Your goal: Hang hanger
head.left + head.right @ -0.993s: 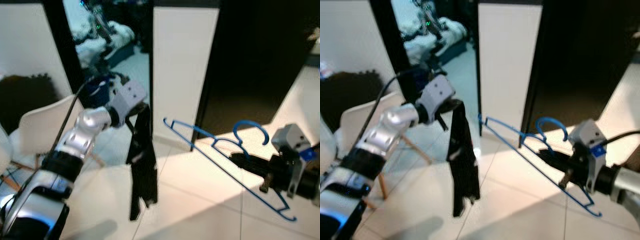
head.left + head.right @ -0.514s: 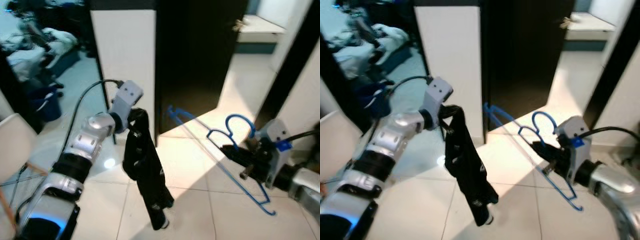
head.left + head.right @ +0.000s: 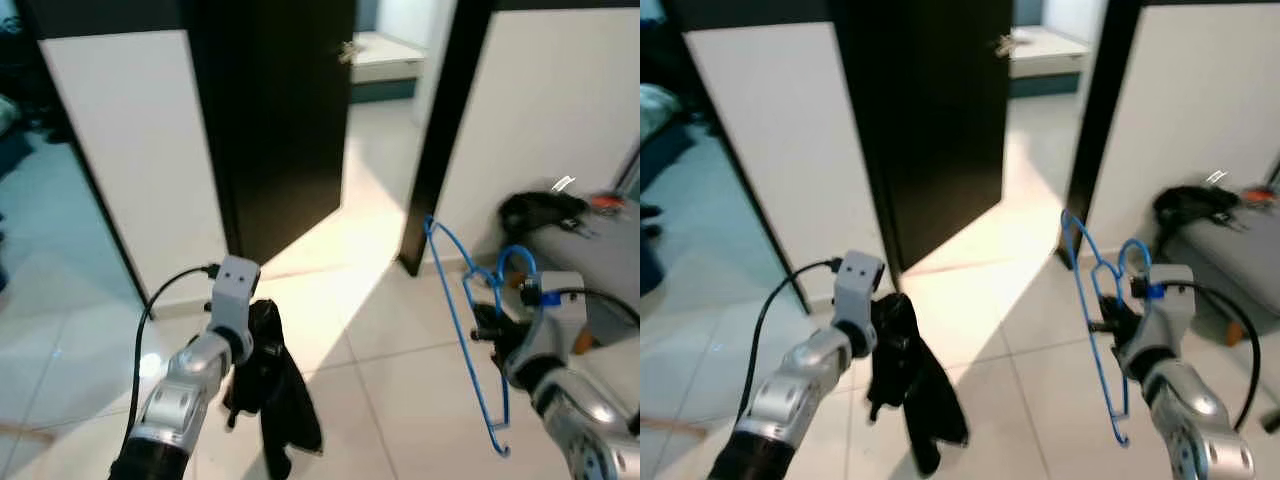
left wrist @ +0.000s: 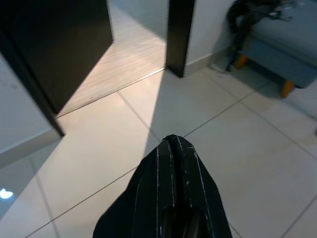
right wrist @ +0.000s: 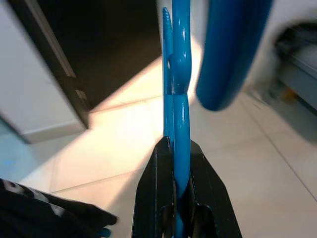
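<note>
Gripping the blue hanger (image 3: pixel 468 330), your right gripper (image 5: pixel 178 168) had jaws clamped; left gripper (image 4: pixel 174 148) pinched the black garment (image 3: pixel 270 395).

The left gripper's (image 4: pixel 174 148) fingers are mostly uncovered by the black garment (image 3: pixel 268 395) it carries, so from the wrist the closed fingers and their tips show. On the right, the blue hanger's (image 3: pixel 470 345) hook (image 5: pixel 233 52) sits so close to the wrist lens that it blurs into a thick smear, and the right gripper (image 5: pixel 177 163) hides the stretch of wire pinched between its fingers. Far right, the dark bundle (image 3: pixel 540 210) on the grey seat (image 3: pixel 590 260) is too small to tell, and the frame edge cuts the seat off.
</note>
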Motion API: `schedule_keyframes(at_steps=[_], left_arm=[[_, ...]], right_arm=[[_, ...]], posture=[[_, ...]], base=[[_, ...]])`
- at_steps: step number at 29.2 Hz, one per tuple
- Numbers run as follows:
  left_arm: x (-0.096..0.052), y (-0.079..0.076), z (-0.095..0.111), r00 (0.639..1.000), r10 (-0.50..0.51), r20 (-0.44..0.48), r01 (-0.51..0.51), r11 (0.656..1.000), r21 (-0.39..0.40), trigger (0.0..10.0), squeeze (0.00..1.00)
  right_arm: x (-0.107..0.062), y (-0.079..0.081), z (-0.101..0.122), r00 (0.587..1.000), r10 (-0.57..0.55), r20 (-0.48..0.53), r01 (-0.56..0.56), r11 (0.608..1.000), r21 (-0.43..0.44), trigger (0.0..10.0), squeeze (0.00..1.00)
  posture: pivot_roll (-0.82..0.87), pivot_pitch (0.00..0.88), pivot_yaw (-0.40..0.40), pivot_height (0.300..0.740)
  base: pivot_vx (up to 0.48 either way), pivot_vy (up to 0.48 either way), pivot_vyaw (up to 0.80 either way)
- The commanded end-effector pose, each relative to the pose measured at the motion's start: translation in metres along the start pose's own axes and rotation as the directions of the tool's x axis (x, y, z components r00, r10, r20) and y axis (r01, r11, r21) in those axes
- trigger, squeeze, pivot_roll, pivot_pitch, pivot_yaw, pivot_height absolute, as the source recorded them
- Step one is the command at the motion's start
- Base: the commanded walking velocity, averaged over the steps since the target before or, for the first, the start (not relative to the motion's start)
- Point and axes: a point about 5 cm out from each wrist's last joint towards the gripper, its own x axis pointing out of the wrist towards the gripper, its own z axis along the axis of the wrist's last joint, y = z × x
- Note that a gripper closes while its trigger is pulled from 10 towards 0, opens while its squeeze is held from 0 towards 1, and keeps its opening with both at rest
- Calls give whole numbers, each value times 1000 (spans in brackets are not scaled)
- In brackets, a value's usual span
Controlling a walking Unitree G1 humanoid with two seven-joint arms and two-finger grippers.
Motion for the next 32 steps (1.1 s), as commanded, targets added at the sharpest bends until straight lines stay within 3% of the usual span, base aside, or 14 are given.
schedule_keyframes(at_steps=[1,11,13,19,20,22,24,28,29,32], left_arm=[[-3,5,2,999,28,25,-28,999,-20,10000,0],[-6,2,14,998,42,47,-41,999,-20,10000,0],[1,1,32,996,6,93,-8,1000,17,10000,0],[10,-2,59,986,-45,159,36,998,59,10000,0],[18,-4,85,973,-85,213,70,994,78,10000,0],[20,-5,93,969,-96,228,79,993,84,10000,0],[24,-7,116,956,-124,264,97,989,112,10000,0],[26,-9,129,949,-142,281,108,985,133,10000,0],[27,-11,140,941,-164,296,122,980,155,10000,0],[27,-12,148,934,-183,308,134,976,174,10000,0]], right_arm=[[1,4,-2,1000,5,6,-5,1000,1,10000,0],[3,5,2,1000,21,11,-21,999,-25,10000,0],[2,5,9,996,84,12,-83,993,-79,10000,0],[-1,3,22,988,154,15,-151,978,-142,10000,0],[-4,3,37,975,223,21,-215,957,-197,10000,0],[-5,3,42,969,246,20,-236,947,-217,10000,0],[-12,9,58,936,351,31,-331,907,-259,10000,0],[-21,14,70,893,448,39,-420,862,-285,10000,0],[-32,20,78,838,545,25,-506,795,-334,10000,0],[-41,23,85,795,606,13,-562,745,-361,10000,0]], posture=[[143,0,25,740],[131,0,18,740],[122,0,19,740],[116,0,21,740],[109,0,23,740],[105,0,25,740],[103,0,25,740],[103,0,25,740],[105,0,26,740],[103,0,28,740]], base=[[0,0,-800],[0,0,-800],[0,0,-800],[0,0,-800],[0,0,-800],[0,0,-800],[0,0,-800],[0,0,-400],[0,0,0],[0,0,0]])
